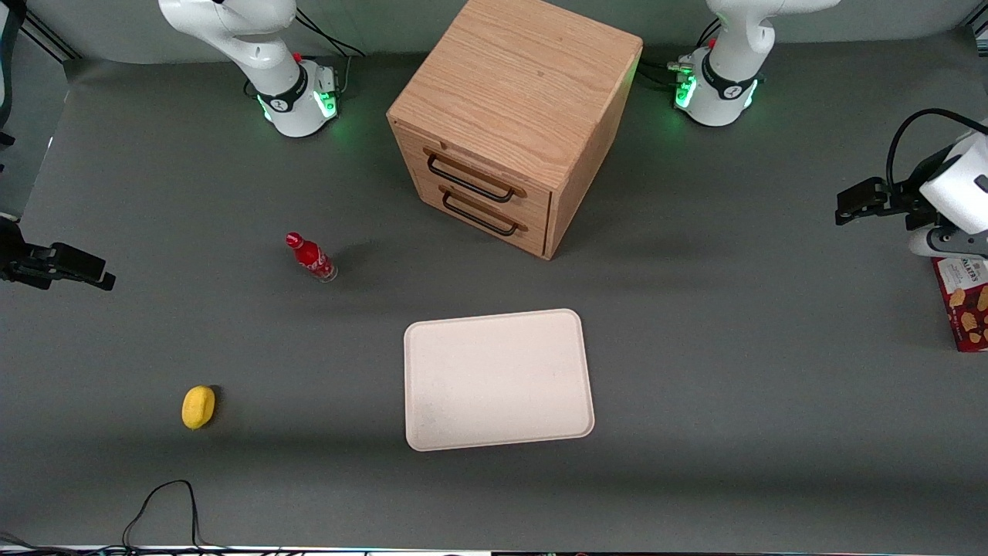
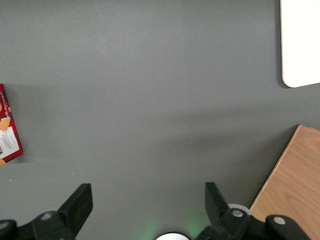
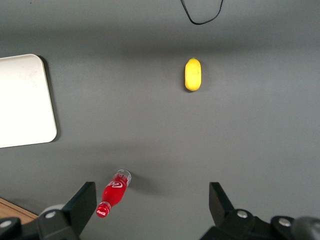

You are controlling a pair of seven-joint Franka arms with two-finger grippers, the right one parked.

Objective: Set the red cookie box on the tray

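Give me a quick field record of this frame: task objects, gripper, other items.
red cookie box: on the table at the working arm's end, not on the tray
tray: bare, mid-table, nearer the front camera than the wooden drawer cabinet
gripper: open, holding nothing, above bare table close to the box
red bottle: standing toward the parked arm's end
lemon: toward the parked arm's end, nearer the front camera than the bottle
task status: box not yet grasped
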